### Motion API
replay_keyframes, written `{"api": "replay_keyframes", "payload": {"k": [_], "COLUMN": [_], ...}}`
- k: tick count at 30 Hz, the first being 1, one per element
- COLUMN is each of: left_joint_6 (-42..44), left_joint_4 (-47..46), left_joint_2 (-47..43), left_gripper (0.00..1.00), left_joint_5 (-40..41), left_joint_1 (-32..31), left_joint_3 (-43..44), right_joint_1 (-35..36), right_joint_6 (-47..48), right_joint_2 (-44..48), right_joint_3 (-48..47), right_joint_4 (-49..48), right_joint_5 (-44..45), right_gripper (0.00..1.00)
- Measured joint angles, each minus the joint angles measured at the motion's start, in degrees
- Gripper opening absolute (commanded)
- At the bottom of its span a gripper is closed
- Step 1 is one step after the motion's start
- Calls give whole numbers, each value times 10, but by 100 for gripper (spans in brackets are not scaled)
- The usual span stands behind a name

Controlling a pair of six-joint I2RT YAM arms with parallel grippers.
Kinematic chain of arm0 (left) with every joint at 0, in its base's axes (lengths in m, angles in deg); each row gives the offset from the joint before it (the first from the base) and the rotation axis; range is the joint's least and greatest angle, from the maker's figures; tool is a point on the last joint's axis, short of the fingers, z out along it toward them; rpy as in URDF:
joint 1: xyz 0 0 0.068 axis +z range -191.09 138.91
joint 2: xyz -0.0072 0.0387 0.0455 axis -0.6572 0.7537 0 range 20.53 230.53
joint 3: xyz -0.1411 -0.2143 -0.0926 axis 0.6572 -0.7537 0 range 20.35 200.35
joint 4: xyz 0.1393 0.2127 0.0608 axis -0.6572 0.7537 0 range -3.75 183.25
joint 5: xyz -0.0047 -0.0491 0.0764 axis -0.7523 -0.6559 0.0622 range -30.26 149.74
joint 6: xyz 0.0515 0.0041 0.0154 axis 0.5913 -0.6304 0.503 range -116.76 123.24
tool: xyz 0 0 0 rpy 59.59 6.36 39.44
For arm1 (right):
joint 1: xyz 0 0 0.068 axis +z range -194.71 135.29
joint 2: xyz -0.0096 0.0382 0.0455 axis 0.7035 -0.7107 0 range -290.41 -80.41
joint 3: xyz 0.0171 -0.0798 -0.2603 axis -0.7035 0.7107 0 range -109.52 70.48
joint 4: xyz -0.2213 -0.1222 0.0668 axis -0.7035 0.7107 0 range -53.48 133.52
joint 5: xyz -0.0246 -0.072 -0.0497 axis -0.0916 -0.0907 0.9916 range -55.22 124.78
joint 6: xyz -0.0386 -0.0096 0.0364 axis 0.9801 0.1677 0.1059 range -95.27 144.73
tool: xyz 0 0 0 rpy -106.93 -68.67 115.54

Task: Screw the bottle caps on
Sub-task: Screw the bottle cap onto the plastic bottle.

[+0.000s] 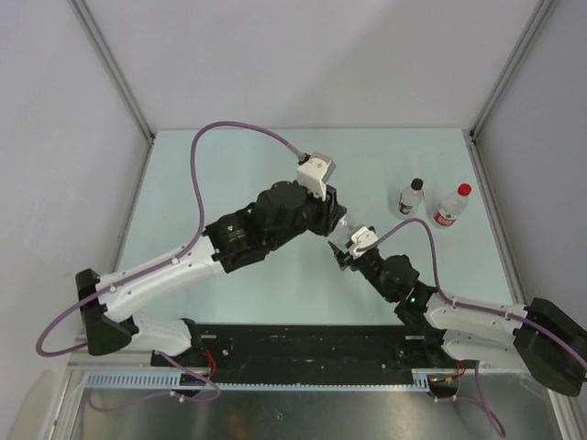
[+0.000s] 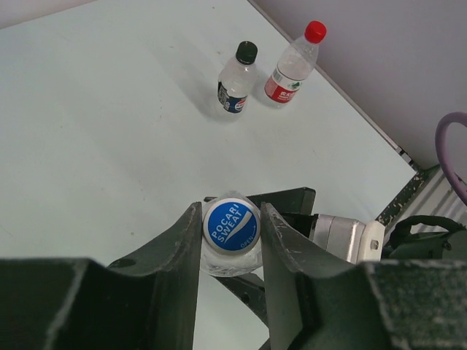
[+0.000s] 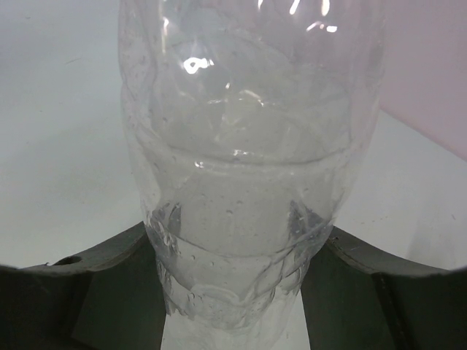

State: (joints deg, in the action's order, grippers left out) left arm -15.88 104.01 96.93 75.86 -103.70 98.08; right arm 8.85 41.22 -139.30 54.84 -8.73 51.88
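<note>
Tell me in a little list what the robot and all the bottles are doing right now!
left gripper: straddling the blue-and-white cap, grip unclear
right gripper: holding the clear bottle under that cap
black-capped bottle: standing on the table, capped
red-capped bottle: standing beside it, capped

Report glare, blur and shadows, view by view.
Top view: even light, faint shadows on the table. Left wrist: blue cap sharp, near fingers soft, black-capped bottle and red-capped bottle cast pale shadows leftward. Right wrist: clear bottle fills frame, slightly blurred, white glints near top.
</note>
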Motion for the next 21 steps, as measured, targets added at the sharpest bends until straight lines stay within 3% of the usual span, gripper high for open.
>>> {"api": "replay_keyframes", "payload": {"k": [11, 21], "left_joint_6": [-1, 114], "left_joint_4": [-27, -65], "left_joint_2": [-35, -69], "left_gripper": [11, 4], "left_joint_5": [-57, -231], "left_joint_1": [3, 9], "left_joint_3": [-37, -67], "right_joint_1": [-1, -64], "right_joint_6": [-7, -28], "right_joint_2": [57, 147], "right_joint_3": [6, 9], "right_joint_4": [49, 122], "right_joint_5": [-54, -277], "right_gripper": [0, 0]}}
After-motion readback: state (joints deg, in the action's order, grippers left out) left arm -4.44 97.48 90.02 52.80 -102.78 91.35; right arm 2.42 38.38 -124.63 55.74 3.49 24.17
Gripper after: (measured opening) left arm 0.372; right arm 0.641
